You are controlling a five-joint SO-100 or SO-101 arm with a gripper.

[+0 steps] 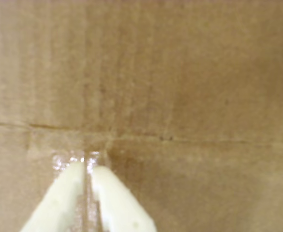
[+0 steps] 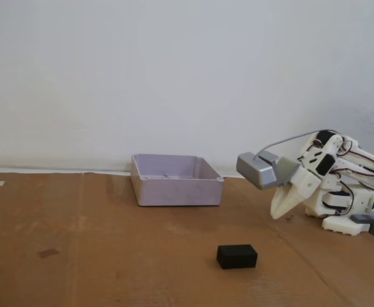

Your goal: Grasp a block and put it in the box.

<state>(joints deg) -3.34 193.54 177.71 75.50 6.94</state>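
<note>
Wrist view: tool seemingly closed, empty — block well apart from box.

A makeshift hobby test bench, by the look of it: the worktop is covered in flattened brown cardboard sheets, creases and a taped seam showing up close in the wrist view. Behind it runs a bare white wall, nothing hung on it. A small white printed arm with loose red wiring sits at the right edge, no lab fittings in sight
</note>
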